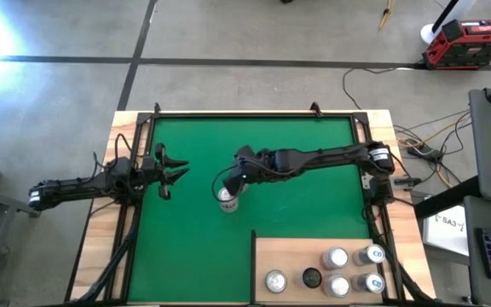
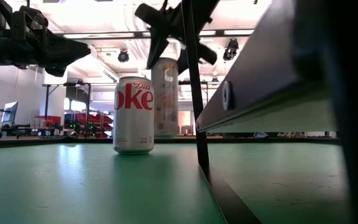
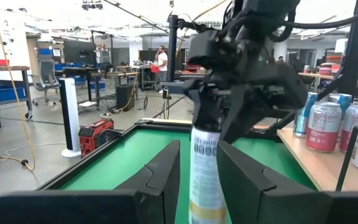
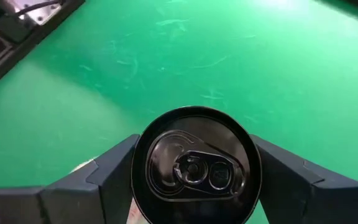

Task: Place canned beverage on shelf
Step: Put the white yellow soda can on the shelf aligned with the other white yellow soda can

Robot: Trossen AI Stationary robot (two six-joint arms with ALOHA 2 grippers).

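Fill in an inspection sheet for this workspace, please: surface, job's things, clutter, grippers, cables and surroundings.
Surface: green felt-like mat, mostly bare.
Job's things: tall slim white can upright, not on the shelf; white Diet Coke can on the mat; pale plywood shelf at the right near corner, carrying several cans.
Clutter: nothing seen.
Grippers: right gripper shut on the slim can's top; left gripper open, waiting at the mat's left edge.
Cables: loose cables on the floor, right of the table.
Surroundings: red toolbox on the floor.
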